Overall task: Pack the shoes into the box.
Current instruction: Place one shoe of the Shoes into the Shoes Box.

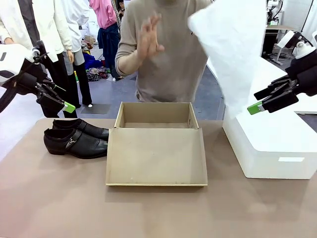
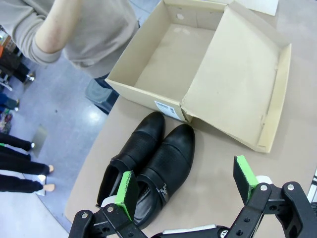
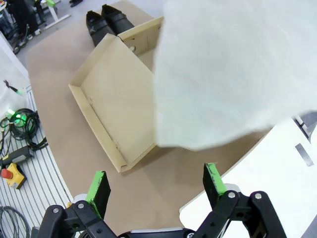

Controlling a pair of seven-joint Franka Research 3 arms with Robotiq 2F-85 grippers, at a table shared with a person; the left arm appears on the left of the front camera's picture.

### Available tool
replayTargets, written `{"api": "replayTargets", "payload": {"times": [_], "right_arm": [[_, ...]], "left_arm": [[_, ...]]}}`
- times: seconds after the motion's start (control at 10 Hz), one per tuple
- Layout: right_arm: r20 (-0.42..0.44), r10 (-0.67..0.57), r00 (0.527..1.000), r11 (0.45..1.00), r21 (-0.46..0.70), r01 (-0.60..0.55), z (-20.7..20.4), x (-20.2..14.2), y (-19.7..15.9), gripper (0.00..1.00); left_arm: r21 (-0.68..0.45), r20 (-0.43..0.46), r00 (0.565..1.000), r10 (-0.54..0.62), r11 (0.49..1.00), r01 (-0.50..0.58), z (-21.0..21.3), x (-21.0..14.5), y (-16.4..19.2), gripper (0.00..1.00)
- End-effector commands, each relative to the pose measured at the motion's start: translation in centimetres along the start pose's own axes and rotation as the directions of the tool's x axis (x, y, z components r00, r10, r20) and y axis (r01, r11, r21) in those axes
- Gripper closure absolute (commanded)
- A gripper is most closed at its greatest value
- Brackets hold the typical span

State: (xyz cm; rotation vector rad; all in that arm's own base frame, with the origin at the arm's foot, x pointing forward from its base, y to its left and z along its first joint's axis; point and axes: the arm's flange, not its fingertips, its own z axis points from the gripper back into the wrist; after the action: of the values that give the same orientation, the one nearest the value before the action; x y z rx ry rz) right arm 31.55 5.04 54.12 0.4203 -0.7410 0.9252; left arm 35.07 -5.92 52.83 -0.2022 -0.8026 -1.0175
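Left fingers (image 2: pixel 127 193) and right fingers (image 3: pixel 212 181) apart, empty; risk: tissue sheet (image 1: pixel 233 44) hanging right of the box (image 1: pixel 156 114) could drape them, or glossy shoes (image 2: pixel 153 158) left of the box could slip.

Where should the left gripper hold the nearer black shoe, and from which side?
Pinch the heel rim of the nearer shoe, from above with the left gripper: one finger inside the opening, one behind. The shoes stand side by side, so flanks likely leave little room.

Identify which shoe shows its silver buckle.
The shoe on the robot's side, its buckle strap facing the front camera; the other shoe, behind it toward the person, shows no buckle.
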Motion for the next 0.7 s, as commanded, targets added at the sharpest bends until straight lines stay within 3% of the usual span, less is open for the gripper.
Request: {"api": "replayTargets", "payload": {"times": [0.0,0.6], "right_arm": [[0.012,0.008,1.000,1.000,0.010,-0.008,-0.17,0.13,-0.10,0.00],[0.012,0.008,1.000,1.000,0.010,-0.008,-0.17,0.13,-0.10,0.00]], "left_arm": [[-0.009,0.008,1.000,-0.010,1.000,0.010,-0.02,-0.17,0.16,0.00],[-0.009,0.008,1.000,-0.010,1.000,0.010,-0.02,-0.17,0.16,0.00]]}}
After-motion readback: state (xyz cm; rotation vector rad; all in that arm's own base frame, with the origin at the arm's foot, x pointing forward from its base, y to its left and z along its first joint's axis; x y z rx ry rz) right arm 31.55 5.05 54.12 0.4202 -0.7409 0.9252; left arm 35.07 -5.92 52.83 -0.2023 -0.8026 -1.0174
